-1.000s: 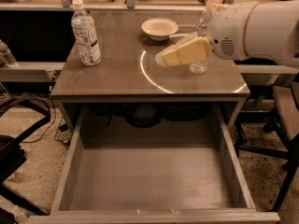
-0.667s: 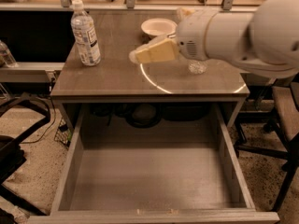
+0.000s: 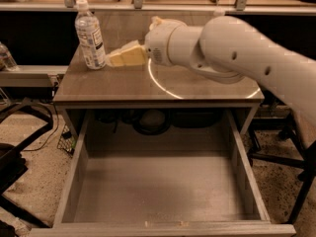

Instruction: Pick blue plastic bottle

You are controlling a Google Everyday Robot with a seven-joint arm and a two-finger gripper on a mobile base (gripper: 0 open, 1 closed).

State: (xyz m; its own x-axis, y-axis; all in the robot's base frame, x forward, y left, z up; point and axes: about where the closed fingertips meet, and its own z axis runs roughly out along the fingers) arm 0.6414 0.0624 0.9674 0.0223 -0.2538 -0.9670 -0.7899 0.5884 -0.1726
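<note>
The blue plastic bottle (image 3: 90, 35) stands upright at the back left of the brown tabletop (image 3: 118, 85). It is clear with a white cap and a large pale label with a dark text panel. My gripper (image 3: 112, 58) reaches in from the right, its cream-coloured fingertips (image 3: 123, 56) just right of the bottle's lower half, at or nearly touching it. The big white arm (image 3: 232, 48) crosses the table's right side and hides what lies behind it.
An open empty drawer (image 3: 158, 186) juts out below the tabletop toward the front. A second clear bottle (image 3: 6, 57) stands on a lower shelf at the far left. Dark chair legs stand on the floor at left and right.
My gripper has swept left across the tabletop, from the right side to just beside the bottle. The arm now covers the white bowl and the clear object seen earlier. The bottle has not moved.
</note>
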